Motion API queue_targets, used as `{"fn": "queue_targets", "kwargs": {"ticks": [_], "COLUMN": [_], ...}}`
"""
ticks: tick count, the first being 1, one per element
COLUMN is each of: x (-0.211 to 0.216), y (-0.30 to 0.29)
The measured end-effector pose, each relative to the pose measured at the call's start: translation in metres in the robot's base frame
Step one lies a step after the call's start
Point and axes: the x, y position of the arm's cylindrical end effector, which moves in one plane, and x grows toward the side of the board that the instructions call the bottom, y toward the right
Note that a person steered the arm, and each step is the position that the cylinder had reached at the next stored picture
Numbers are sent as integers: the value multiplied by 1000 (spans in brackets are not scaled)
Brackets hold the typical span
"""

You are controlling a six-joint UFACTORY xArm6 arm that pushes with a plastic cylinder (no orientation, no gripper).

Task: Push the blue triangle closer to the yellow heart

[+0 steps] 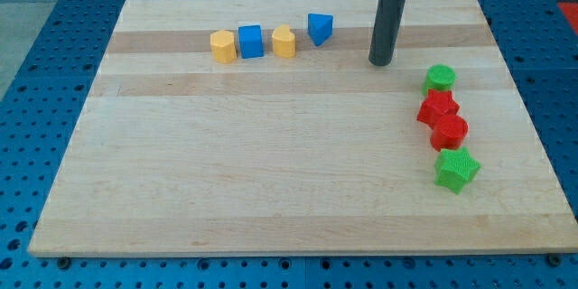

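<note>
My tip rests bare on the board, touching nothing | blue triangle lies at its 10 o'clock | yellow heart sits just beyond, at 9 | apparently staged for a leftward push.

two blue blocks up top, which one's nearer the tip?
The blue triangle: it ends the top row on the view's right, just left of my tip. The blue cube sits farther left, between the yellow hexagon and yellow heart.

wooden board | eight blocks: top row, right column
</note>
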Motion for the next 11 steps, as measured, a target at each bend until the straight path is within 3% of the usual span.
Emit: {"fn": "queue_targets", "kwargs": {"ticks": [1,2,11], "x": [-87,-130,-35], "y": [-11,-25,-70]}}
